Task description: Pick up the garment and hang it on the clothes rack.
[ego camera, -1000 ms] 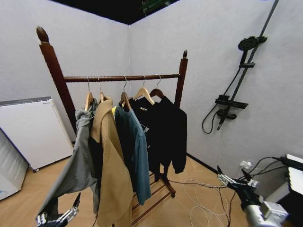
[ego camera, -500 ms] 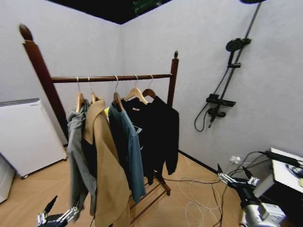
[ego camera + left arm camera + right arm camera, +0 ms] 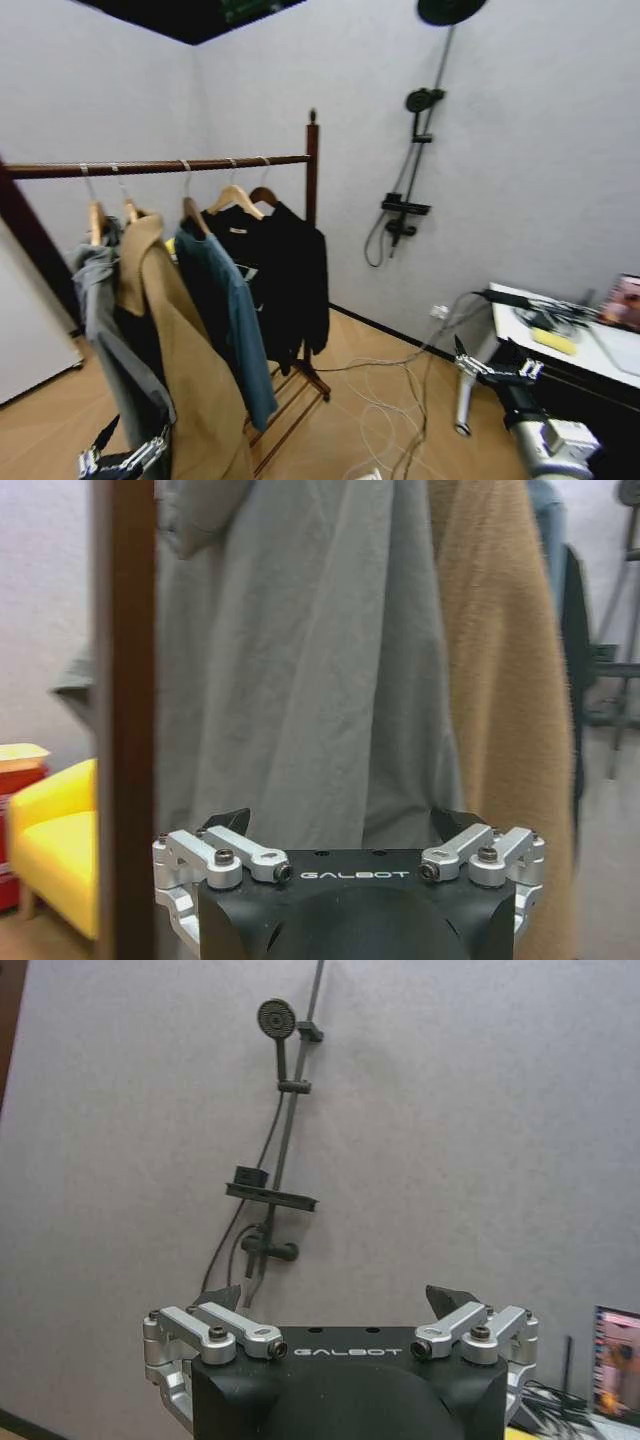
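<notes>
A dark reddish-brown wooden clothes rack stands in the corner of a pale-walled room. Five garments hang from its single rail, each on a wooden hanger. Counting from the rack's far post with the knob on top: a plain black garment nearest that post, then the black top with pale chest lettering, then a blue shirt, a tan coat and a grey coat. The lettered black top is already on the rail, its hanger hook over the bar, partly covered by the blue shirt in front of it.

On the wall beyond the rack's far post, a black shower pole carries a hand shower, a small shelf and a hose. Loose cables lie on the wooden floor between the rack and a white table cluttered with wires.

The left gripper hangs low, close to the hems of the grey and tan coats, fingers spread apart and holding nothing. In the left wrist view, one brown rack post stands close by. The right gripper sits low near the white table, well apart from the rack, also spread wide with nothing in it.

Compared with a second ago, the camera has swung toward the robot's right: the rack sits further left in view, its near post is mostly cut off, and the white table has come into sight.
</notes>
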`<state>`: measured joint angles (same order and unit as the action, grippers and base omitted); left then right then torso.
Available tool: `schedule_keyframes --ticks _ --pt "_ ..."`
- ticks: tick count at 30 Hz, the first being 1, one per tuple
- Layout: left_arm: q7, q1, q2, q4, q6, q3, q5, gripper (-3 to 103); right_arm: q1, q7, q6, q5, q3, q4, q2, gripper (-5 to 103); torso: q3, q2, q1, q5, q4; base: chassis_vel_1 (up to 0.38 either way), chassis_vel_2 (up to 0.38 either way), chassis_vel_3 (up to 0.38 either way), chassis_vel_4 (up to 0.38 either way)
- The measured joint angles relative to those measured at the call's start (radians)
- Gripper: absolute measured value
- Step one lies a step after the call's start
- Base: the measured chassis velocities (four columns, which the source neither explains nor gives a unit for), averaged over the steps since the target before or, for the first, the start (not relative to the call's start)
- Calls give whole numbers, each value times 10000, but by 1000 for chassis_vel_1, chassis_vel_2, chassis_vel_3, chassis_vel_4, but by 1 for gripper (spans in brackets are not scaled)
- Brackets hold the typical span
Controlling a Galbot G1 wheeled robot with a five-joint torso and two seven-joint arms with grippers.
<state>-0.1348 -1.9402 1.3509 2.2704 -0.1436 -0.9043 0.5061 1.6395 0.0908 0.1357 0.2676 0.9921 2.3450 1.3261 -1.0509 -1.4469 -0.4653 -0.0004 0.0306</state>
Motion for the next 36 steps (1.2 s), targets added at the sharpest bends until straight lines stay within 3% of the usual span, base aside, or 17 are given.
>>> schedule_keyframes --ticks 27,36 --pt "-2 -1 0 1 0 0 0 100 73 -28 -9 -17 -398 388 -95 100 0 1 -1 1 2 -69 -183 -178 -64" --pt "-1 0 0 1 0 0 0 100 -104 14 171 -271 -766 390 -41 100 0 0 -2 4 -2 88 -130 -142 88"
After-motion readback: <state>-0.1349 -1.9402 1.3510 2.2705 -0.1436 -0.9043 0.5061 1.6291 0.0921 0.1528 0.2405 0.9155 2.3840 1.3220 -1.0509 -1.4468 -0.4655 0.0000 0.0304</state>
